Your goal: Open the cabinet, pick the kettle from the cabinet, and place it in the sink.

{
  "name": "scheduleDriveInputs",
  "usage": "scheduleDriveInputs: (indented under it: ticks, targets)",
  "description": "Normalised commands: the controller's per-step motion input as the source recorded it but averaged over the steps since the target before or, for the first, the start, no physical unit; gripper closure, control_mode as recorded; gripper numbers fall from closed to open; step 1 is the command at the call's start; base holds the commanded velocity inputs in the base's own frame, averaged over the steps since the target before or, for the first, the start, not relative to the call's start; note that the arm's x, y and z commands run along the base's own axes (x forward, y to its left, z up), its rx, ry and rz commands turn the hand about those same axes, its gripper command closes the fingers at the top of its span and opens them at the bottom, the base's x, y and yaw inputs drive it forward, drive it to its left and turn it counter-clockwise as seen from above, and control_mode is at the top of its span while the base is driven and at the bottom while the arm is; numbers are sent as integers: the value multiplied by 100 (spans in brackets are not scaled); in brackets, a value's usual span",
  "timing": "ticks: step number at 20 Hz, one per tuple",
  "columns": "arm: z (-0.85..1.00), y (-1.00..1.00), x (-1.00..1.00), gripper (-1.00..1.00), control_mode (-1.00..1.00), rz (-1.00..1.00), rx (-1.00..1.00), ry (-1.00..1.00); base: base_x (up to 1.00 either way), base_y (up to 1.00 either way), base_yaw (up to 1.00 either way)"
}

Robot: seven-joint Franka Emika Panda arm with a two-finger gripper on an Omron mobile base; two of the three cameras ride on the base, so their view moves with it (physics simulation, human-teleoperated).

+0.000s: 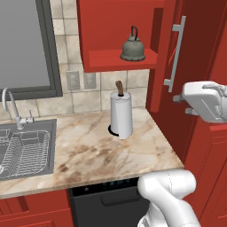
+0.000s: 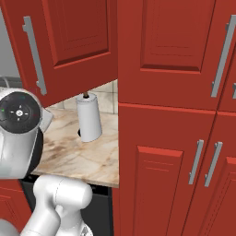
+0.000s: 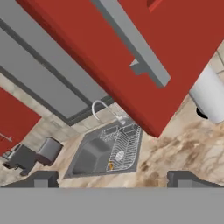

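The red wall cabinet stands open. Its door is swung out to the right, with the long silver handle facing me. The grey-green kettle sits upright on the cabinet's bottom shelf, near its right end. My gripper is open with nothing between its fingertips. Its white hand hangs just right of and below the door handle, apart from it. In the hand view the door and its handle pass close overhead, and the steel sink lies beyond them. The sink is in the counter, to the left.
A white paper-towel roll stands on the marble counter below the cabinet. A curved faucet rises behind the sink, and a wire rack lies in it. A toaster sits beyond the sink. Tall red cabinets wall the right side.
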Motion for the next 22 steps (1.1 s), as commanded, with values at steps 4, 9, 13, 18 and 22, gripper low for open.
scheduleDriveInputs:
  ticks: [4,9,13,18,22]
  targets:
    - [0,30,-23,-100,-100,-16,0,18,0,0,0]
    - [-2,43,0,-100,-100,-12,0,17,0,0,0]
    - [-3,36,27,-100,-100,-18,4,13,0,0,0]
    - [0,24,41,-100,-100,-23,8,7,0,0,0]
    - [-1,24,41,-100,-100,-32,11,7,0,0,0]
